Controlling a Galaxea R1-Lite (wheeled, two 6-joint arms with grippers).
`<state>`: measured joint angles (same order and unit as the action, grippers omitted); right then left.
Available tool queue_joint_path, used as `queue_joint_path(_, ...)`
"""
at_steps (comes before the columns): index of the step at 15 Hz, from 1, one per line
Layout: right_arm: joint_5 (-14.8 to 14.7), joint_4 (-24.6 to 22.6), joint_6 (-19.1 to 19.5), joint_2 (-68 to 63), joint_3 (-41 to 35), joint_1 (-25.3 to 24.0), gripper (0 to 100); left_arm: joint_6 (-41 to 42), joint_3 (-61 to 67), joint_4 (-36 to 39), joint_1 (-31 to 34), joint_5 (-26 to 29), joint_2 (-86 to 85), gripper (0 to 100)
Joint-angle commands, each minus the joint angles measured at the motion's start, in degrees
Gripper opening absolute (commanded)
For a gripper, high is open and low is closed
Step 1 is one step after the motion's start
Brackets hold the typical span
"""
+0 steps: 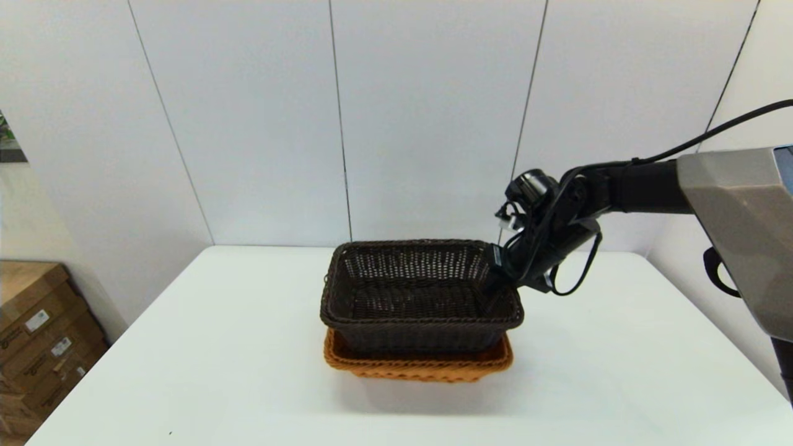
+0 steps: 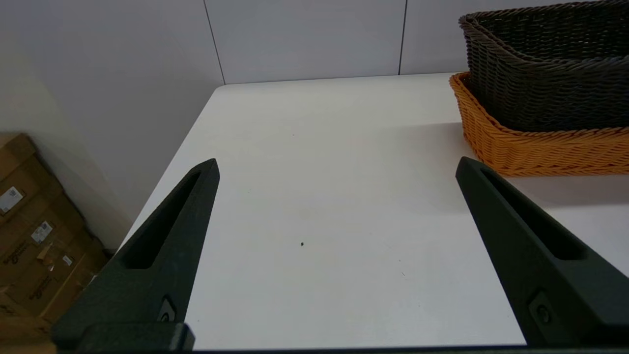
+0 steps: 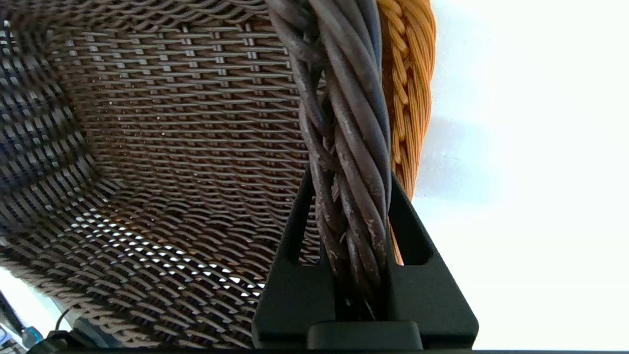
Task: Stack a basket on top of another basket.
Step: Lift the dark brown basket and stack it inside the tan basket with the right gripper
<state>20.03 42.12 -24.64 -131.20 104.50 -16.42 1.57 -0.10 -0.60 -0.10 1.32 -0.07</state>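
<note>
Pinching the rolled rim of the dark brown basket (image 3: 344, 147) at its right end, right gripper (image 3: 346, 216) jaws one inside, one outside. Nested in the orange-tan basket (image 1: 421, 365) at mid surface (image 1: 619, 371), open room all round. Off left, left gripper (image 2: 336, 182) jaws spread, holding nothing.

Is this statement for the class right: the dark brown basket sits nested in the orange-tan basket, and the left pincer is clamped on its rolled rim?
One detail is wrong: it is the right pincer that is clamped on the rolled rim of the dark brown basket, as the right wrist view shows. The left pincer is open over bare table. The dark basket does sit nested in the orange-tan basket.
</note>
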Motion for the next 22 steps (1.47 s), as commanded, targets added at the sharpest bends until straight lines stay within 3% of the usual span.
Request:
queue_joint_path(1, 0.0, -1.0, -0.1, 0.8, -1.9, 0.1, 0, 0.0, 0.0, 0.0, 0.0, 0.0, 0.0, 100)
queue_joint_path(20, -0.1, -1.2, -0.2, 0.9, -3.2, -0.1, 0, 0.0, 0.0, 0.0, 0.0, 0.0, 0.0, 100)
queue_joint_path(21, -0.1, -1.2, -0.1, 0.9, -3.2, -0.1, 100, 0.0, 0.0, 0.0, 0.0, 0.0, 0.0, 100)
queue_joint_path(22, -0.1, -1.2, -0.1, 0.9, -3.2, -0.1, 100, 0.0, 0.0, 0.0, 0.0, 0.0, 0.0, 100)
